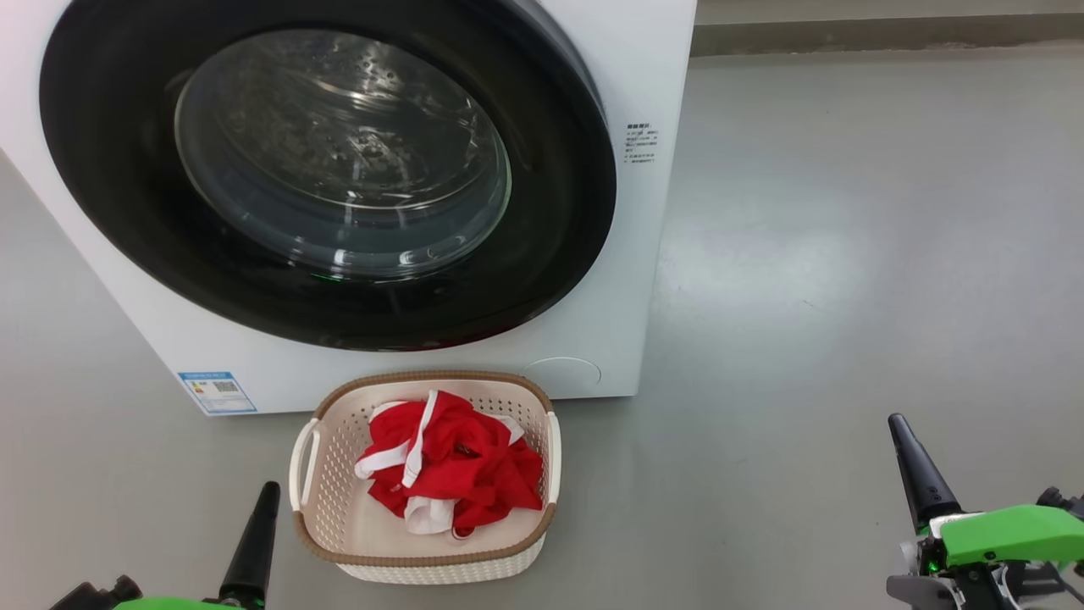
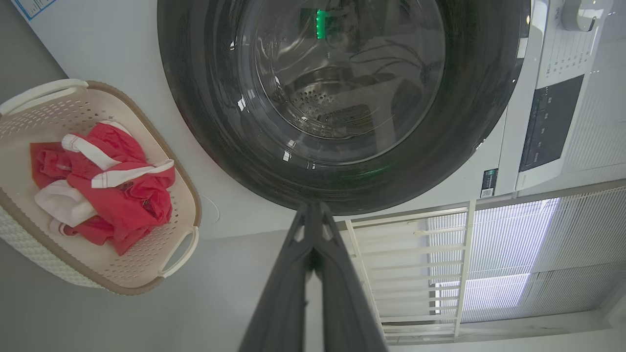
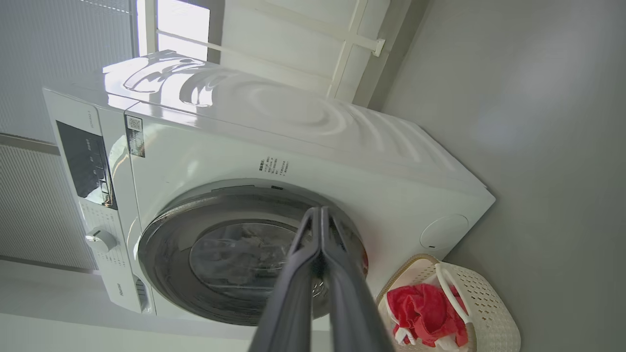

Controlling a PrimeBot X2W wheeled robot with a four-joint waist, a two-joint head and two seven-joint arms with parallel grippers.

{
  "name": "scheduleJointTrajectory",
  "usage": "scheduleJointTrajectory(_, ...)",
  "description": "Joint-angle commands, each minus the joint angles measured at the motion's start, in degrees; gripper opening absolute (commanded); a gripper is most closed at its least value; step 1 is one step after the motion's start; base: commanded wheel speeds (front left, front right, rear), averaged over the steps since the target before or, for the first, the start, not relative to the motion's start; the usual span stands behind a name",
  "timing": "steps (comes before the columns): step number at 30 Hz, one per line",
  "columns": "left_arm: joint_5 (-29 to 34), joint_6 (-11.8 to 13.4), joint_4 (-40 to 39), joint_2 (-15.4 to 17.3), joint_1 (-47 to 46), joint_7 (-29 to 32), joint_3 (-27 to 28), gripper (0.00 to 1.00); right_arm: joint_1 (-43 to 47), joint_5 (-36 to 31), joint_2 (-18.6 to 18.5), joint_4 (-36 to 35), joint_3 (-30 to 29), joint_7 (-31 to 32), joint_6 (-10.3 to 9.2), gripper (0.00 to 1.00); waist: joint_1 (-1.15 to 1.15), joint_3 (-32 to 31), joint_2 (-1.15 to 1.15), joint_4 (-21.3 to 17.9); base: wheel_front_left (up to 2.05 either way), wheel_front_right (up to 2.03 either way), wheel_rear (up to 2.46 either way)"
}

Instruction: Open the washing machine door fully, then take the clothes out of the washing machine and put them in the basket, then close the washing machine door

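My left gripper (image 1: 269, 491) sits at seven o'clock in the head view. Its fingers are pressed together on nothing, close beside the basket's left side and not touching it. My right gripper (image 1: 898, 424) is at four o'clock, well apart from the basket, its fingers likewise pinched together and empty. The basket (image 1: 334, 517) stands on the grey floor (image 1: 804, 339) just in front of the washing machine (image 1: 644, 254), at six o'clock from the door (image 1: 110, 169). The clothes (image 1: 457, 470) lie heaped inside it, red with white trim. The door lies closed, flush against the machine's front.
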Motion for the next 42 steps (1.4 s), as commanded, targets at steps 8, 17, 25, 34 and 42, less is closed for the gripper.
scheduleJointTrajectory(8,-5.92,0.02,-1.67,0.29,-3.19,1.63,2.34,0.0,-3.64,5.33,-1.07,-2.04,0.54,1.75,-0.04,0.0,0.0,-0.24,0.0,-0.05,0.0,0.0,0.0)
scheduleJointTrajectory(17,-11.46,0.02,-1.75,0.18,-3.71,3.12,2.8,0.0,-4.27,10.16,-1.18,-2.36,0.52,3.3,-0.04,0.0,0.0,-0.49,0.0,-0.11,0.0,0.0,0.0)
scheduleJointTrajectory(25,-11.84,0.02,-1.76,0.17,-3.74,3.23,2.83,0.0,-4.31,10.49,-1.18,-2.38,0.51,3.41,-0.04,0.0,0.0,-0.51,0.0,-0.11,0.0,0.0,0.0)
scheduleJointTrajectory(34,-11.84,0.02,-1.76,0.17,-3.74,3.23,2.83,0.0,-4.31,10.49,-1.18,-2.38,0.51,3.41,-0.04,0.0,0.0,-0.51,0.0,-0.11,0.0,0.0,0.0)
scheduleJointTrajectory(42,-11.84,0.02,-1.77,0.17,-3.74,3.23,2.83,0.0,-4.31,10.49,-1.18,-2.38,0.51,3.41,-0.04,0.0,0.0,-0.51,0.0,-0.11,0.0,0.0,0.0)
